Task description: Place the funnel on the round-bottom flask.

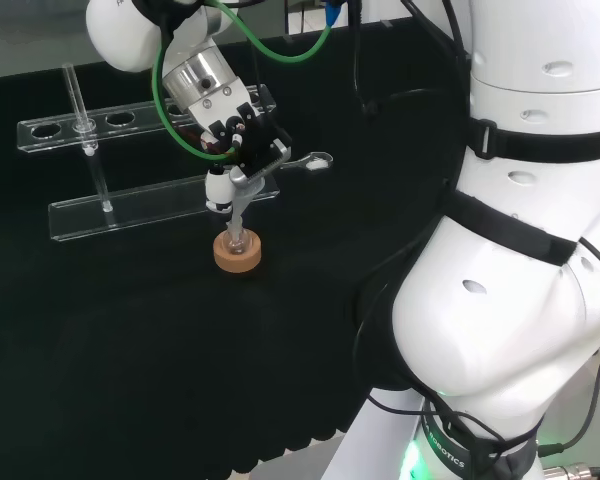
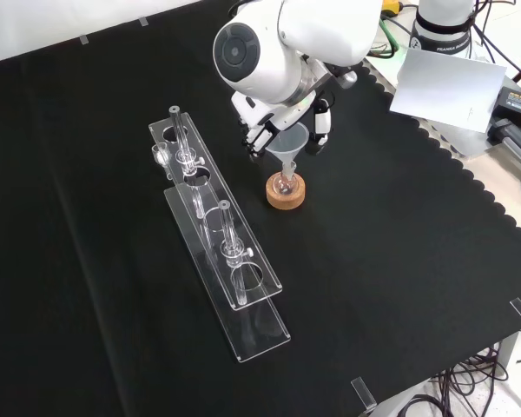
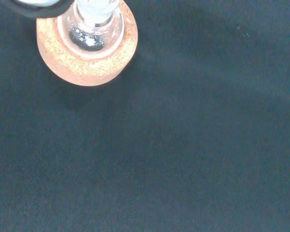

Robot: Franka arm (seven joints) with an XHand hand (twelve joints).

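A small clear round-bottom flask (image 1: 237, 241) (image 2: 284, 183) stands upright in a cork ring (image 1: 237, 254) (image 2: 285, 196) near the middle of the black cloth. Right above it is a clear funnel (image 1: 241, 196) (image 2: 291, 142), its stem pointing down into the flask's neck. The hand (image 1: 242, 138) (image 2: 273, 115) sits over the funnel, its fingers curled round the cone from both sides. A white fingertip (image 2: 321, 130) rests by the cone's rim. Seen from the wrist, the flask (image 3: 91, 32) in the cork ring (image 3: 87, 60) lies just below the palm.
One clear acrylic rack (image 1: 160, 206) (image 2: 222, 239), its two long plates joined by upright posts, stands beside the flask, to its left in the front view. A grey-white sheet (image 2: 451, 83) and cables lie past the cloth's scalloped edge (image 2: 469, 182). The arm's big white links (image 1: 520, 260) stand at the head view's right.
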